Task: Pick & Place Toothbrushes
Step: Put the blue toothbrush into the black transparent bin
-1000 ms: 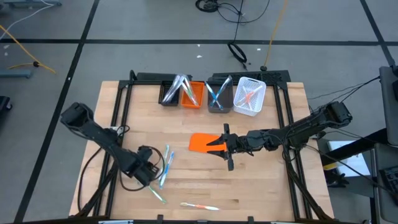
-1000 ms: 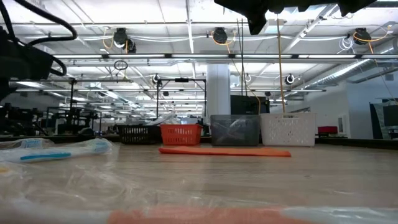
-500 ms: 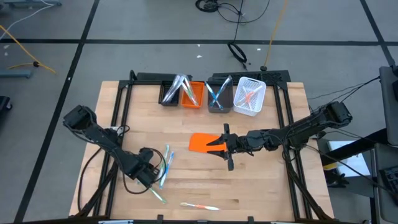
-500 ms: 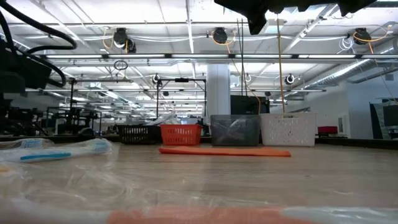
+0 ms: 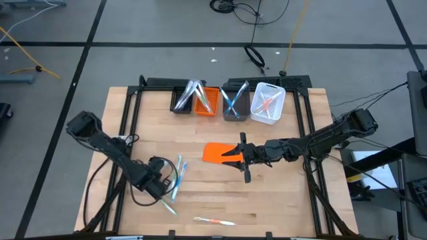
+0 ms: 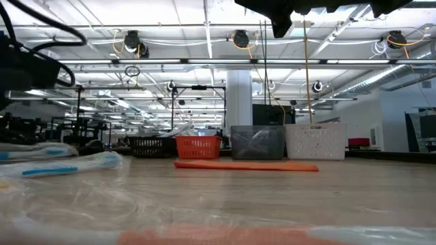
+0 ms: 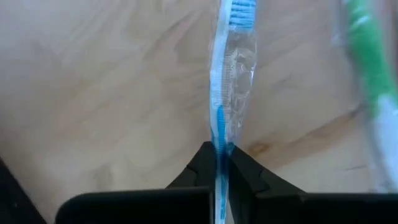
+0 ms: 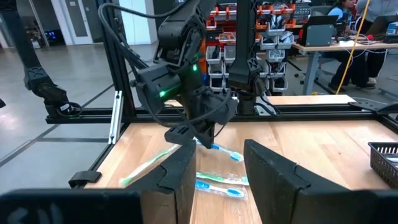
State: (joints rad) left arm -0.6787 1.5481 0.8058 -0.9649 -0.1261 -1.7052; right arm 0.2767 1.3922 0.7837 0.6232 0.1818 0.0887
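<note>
Pinching a wrapped blue toothbrush (image 7: 225, 81) in my left claw (image 7: 221, 163); slick wrapper is probably risking slippage on lifting.

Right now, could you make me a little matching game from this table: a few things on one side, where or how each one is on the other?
Things:
1. left gripper
2. right gripper
3. orange sheet
4. orange toothbrush

Places or states:
A. lies alone near the table's front edge
B. fingers apart, holding nothing, over one edge of the orange sheet
C. flat in the middle of the table, before the bins
D. fingers shut on a blue toothbrush in a clear wrapper

Pairs: 1-D, 2-B, 3-C, 4-A
</note>
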